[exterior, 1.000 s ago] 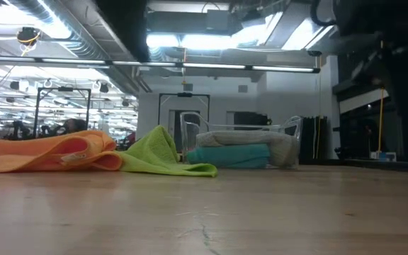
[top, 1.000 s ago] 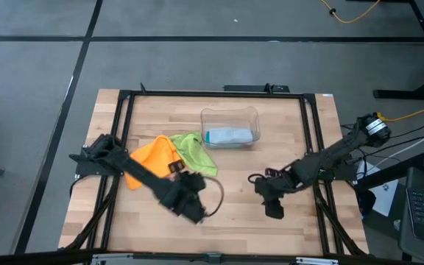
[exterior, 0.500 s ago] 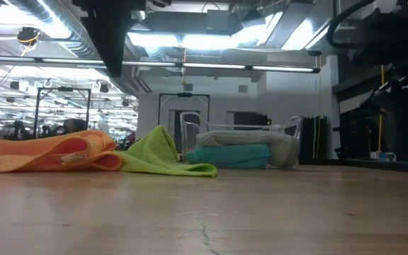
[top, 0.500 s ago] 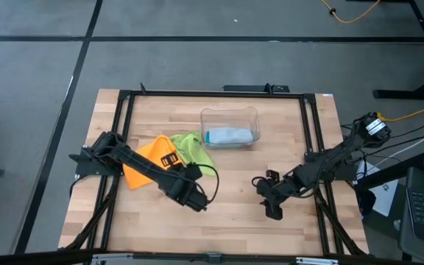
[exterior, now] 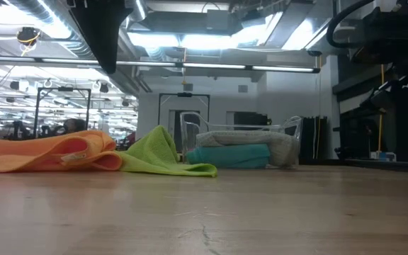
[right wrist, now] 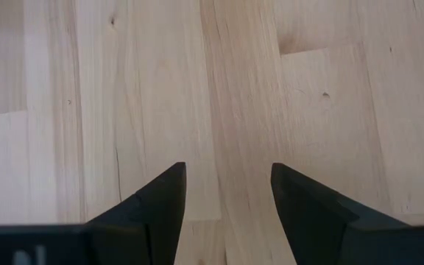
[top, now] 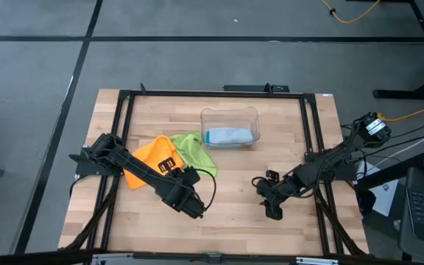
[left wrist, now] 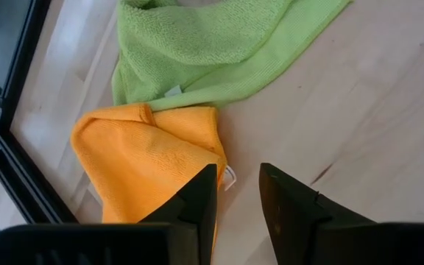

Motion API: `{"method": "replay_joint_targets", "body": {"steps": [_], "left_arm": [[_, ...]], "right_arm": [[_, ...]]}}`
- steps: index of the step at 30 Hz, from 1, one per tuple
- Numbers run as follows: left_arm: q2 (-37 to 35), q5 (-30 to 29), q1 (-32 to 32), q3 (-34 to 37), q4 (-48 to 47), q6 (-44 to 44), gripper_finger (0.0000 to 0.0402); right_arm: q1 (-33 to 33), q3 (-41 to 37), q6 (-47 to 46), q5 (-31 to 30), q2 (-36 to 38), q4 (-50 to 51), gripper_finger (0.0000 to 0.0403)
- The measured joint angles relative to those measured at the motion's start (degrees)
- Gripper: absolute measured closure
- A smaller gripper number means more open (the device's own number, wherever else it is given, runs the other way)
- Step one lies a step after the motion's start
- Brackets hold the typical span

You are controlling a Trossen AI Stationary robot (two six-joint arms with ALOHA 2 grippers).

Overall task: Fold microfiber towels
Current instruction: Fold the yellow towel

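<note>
Your wooden table [top: 271,147] holds a clear bin [top: 230,126] at the far centre, containing a folded teal towel [top: 227,136]. The orange towel [top: 153,158] and lime towel [top: 193,149] lie crumpled, touching, at left. Your left gripper [left wrist: 238,193] hovers empty, fingers slightly parted, near them; your right gripper [right wrist: 228,193] waits open over bare wood at right.

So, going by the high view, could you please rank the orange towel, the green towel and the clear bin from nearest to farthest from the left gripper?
From the left gripper, empty above bare wood:
1. Orange towel, toward the table's left side.
2. Green towel, beside the orange one, toward the middle.
3. Clear bin, near the far edge, holding folded towels.
</note>
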State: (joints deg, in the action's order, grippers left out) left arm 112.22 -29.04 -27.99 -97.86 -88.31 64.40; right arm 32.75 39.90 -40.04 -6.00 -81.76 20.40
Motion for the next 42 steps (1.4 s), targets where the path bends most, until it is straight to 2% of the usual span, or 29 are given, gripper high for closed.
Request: {"method": "replay_joint_targets", "body": {"steps": [16,29,33,37,42], "left_arm": [[0.00,-0.05,-0.30,0.00,-0.13,-0.04,0.0304],[-0.63,-1.01,-7.97,0.59,-1.58,-0.67,0.0320],[-1.87,0.45,-7.88,6.43,-1.55,1.46,0.0321],[-5.38,3.03,-6.35,15.69,-1.68,4.42,0.0321],[-13.92,1.77,-3.90,25.82,2.35,7.32,0.0321]], "right_arm": [[0.00,0.00,-0.01,0.02,-0.01,0.02,0.0201],[0.00,0.00,0.02,0.02,-0.04,-0.07,0.0201],[0.00,0.00,-0.04,0.02,-0.04,-0.48,0.0201],[0.00,0.01,-0.22,-0.26,-0.04,-1.38,0.0201],[-0.28,0.02,-0.07,-2.79,-0.04,-4.85,0.0201]]}}
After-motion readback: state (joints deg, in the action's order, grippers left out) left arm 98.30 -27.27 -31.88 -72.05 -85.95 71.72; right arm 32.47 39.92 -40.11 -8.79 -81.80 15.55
